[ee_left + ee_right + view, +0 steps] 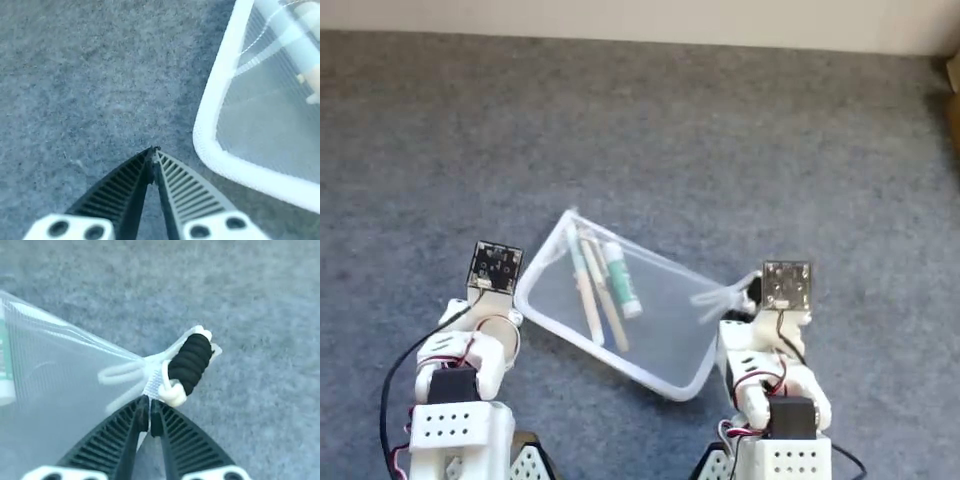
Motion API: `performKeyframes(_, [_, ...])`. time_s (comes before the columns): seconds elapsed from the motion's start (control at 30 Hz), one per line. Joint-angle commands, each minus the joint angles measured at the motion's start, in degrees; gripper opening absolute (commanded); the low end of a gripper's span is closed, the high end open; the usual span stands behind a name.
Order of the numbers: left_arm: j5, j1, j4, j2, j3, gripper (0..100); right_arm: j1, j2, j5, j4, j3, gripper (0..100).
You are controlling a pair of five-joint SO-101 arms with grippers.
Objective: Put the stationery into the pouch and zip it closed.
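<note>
A see-through mesh pouch (665, 325) with a white rim lies on the grey carpet between my two arms. Inside it are two pale pens (590, 295) and a white and green tube (622, 280). My right gripper (149, 402) is shut on the pouch's white corner tab, just beside the black corded zipper pull (191, 361). In the high view that pull (752, 290) sits at the pouch's right corner. My left gripper (153, 151) is shut with nothing in it, low over the carpet just outside the pouch's white rim (210, 115). A pale tube (295, 42) shows through the mesh.
Grey carpet (650, 130) stretches open beyond the pouch. A pale wall strip (620, 15) runs along the far edge. The two arm bases (460, 430) (785, 440) stand at the near edge.
</note>
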Motion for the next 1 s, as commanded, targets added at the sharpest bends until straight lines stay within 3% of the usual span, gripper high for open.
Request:
performKeyframes(0.0, [0.6,-0.7,-0.2,-0.5,1.4,1,0.4,0.0,-0.4,3.6,7.9,0.5])
performKeyframes(0.33, [0.7,-14.5,-0.4,-0.5,1.4,1,0.4,-0.1,-0.4,6.9,7.9,0.5])
performKeyframes(0.47, [0.7,-13.5,0.4,-0.5,1.0,1,0.4,-0.1,-0.5,6.9,7.9,0.5])
performKeyframes(0.67, [0.5,-7.9,9.7,-0.5,-1.2,1,0.4,-0.1,-0.4,6.9,7.9,0.5])
performKeyframes(0.97, [0.6,-8.5,12.2,-0.5,-1.8,1,0.4,-0.1,-0.4,6.9,7.9,0.5])
